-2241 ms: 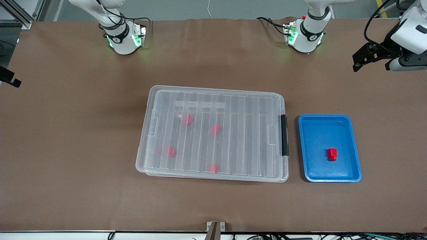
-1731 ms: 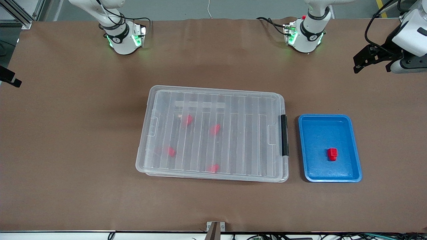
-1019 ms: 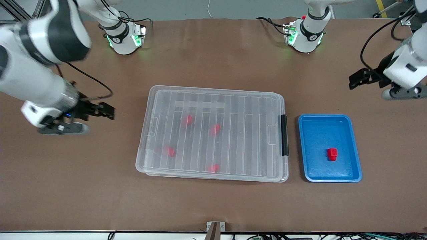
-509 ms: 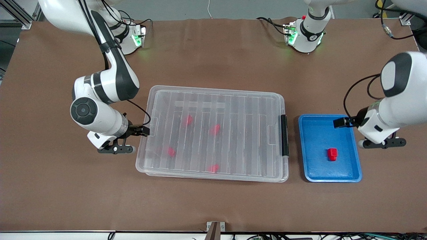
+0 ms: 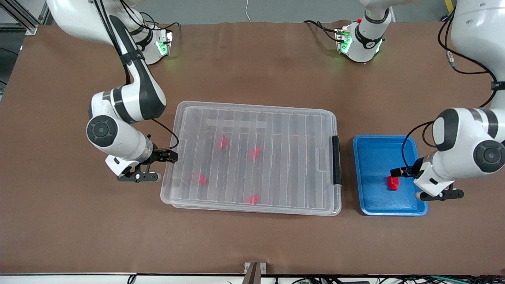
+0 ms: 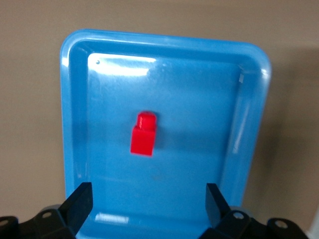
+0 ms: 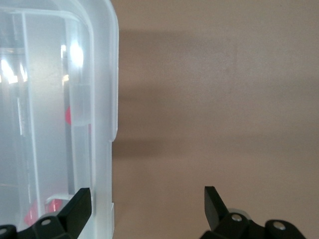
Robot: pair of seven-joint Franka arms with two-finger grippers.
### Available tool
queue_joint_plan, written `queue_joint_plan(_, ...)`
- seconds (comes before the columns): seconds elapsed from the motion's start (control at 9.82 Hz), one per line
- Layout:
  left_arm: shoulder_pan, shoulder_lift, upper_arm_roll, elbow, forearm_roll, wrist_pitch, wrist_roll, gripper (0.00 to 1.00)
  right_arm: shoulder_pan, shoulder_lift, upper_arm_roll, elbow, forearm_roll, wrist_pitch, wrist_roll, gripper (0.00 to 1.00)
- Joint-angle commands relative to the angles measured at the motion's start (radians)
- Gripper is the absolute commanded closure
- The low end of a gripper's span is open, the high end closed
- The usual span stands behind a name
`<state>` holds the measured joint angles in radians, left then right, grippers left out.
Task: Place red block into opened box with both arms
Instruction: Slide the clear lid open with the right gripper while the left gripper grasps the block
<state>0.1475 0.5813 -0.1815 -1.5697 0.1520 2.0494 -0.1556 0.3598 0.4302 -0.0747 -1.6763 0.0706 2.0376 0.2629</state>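
The red block [image 5: 393,182] [image 6: 143,133] lies in the blue tray [image 5: 375,150] [image 6: 239,124]. My left gripper [image 5: 399,173] [image 6: 147,199] hangs open well above the tray, its fingers [image 6: 79,201] wide apart, with the block just ahead of the gap and untouched. The clear box [image 5: 276,114] [image 7: 99,99] sits mid-table with its ribbed lid lying on it and a black latch [image 5: 335,159] on the short end beside the tray. My right gripper [image 5: 169,156] [image 7: 145,199] is open at the box's other short end, one finger [image 7: 79,201] high above the rim.
Several other small red blocks [image 5: 222,142] show through the lid inside the box. Bare brown table [image 5: 252,240] lies between the box and the front camera. Both arm bases [image 5: 146,47] stand along the table's edge farthest from that camera.
Both arms swung in from the table's ends. In the last half second the left gripper moved through the air over the tray toward the red block; the right gripper barely shifted at the box's end.
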Motion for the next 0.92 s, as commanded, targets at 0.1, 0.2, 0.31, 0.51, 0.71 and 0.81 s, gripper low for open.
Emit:
queue_joint_plan(0.1, 0.029, 0.109, -0.006, 0.007, 0.052, 0.086, 0.001, 0.0, -0.057, -0.022, 0.004, -0.043, -0.009, 0.004, -0.011, 0.0)
queue_joint_plan(0.2, 0.039, 0.127, -0.007, 0.007, 0.06, 0.097, 0.007, 0.0, -0.079, -0.025, 0.004, -0.043, -0.038, -0.029, -0.013, 0.0)
queue_joint_plan(0.31, 0.038, 0.146, -0.007, 0.011, 0.058, 0.097, 0.007, 0.0, -0.106, -0.031, 0.004, -0.042, -0.088, -0.057, -0.014, 0.0)
queue_joint_plan(0.51, 0.035, 0.184, -0.007, 0.013, 0.058, 0.133, 0.008, 0.02, -0.166, -0.034, 0.001, -0.037, -0.11, -0.103, -0.074, 0.0)
queue_joint_plan(0.71, 0.032, 0.199, -0.007, 0.01, 0.058, 0.147, 0.016, 0.22, -0.237, -0.042, 0.001, -0.034, -0.129, -0.126, -0.166, 0.0)
queue_joint_plan(0.81, 0.026, 0.201, -0.007, 0.01, 0.058, 0.147, 0.016, 0.37, -0.254, -0.044, 0.001, -0.031, -0.13, -0.126, -0.189, 0.0)
